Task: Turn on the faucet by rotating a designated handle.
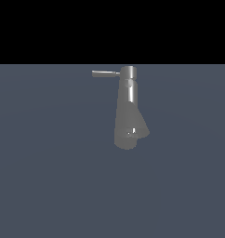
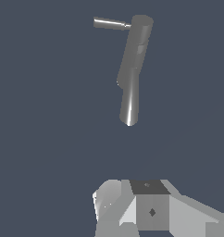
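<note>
Exterior view is showing the faucet standing alone a little right of centre in the frame, on a flat blue-grey floor that is filling the lower three quarters of the picture; above that the background is plain black. Its shiny cylinder is rising upright with a spout jutting out toward the camera. The handle is sticking out level from the top of the cylinder, pointing toward the exterior view's left. No arm is showing in this view.

Wrist view is looking across at the same faucet, which is sitting in the upper middle of that picture with the handle reaching sideways from its top. The gripper is appearing at the lower edge as pale grey blocky shapes with a darker panel between them. It is sitting well apart from the faucet, touching nothing. Only the body seems to be in frame, with the fingertips cut off, so I cannot tell whether the jaws are standing wide or narrow.
</note>
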Robot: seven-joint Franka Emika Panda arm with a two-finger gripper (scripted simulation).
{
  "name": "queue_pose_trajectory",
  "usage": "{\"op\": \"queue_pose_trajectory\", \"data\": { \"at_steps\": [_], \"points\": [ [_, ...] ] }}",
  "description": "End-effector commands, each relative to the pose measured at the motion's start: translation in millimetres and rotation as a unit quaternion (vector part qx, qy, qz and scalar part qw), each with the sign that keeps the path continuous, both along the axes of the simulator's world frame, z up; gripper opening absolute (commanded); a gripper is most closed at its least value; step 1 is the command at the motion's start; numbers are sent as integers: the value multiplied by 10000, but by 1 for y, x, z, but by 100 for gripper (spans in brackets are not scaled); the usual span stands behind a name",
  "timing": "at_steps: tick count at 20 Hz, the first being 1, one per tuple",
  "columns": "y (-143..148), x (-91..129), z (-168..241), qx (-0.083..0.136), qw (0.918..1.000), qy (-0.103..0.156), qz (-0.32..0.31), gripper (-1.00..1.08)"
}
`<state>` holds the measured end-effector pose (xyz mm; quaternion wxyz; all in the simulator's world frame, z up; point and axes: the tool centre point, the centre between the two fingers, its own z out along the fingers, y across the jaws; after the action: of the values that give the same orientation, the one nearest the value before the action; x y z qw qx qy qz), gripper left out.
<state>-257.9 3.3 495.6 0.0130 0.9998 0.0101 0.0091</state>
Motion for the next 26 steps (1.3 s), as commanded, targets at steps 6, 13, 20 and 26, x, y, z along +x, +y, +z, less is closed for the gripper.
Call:
{"op": "queue_pose_trajectory", "data": {
  "at_steps": [6, 13, 20, 26],
  "points": [
    [0, 4, 0, 16, 10000, 2, -74, -100],
    [2, 22, -2, 89, 9990, 14, -430, -100],
    [6, 57, -8, 206, 9938, 48, -1091, -100],
    [10, 94, -19, 307, 9827, 99, -1824, -100]
  ]
}}
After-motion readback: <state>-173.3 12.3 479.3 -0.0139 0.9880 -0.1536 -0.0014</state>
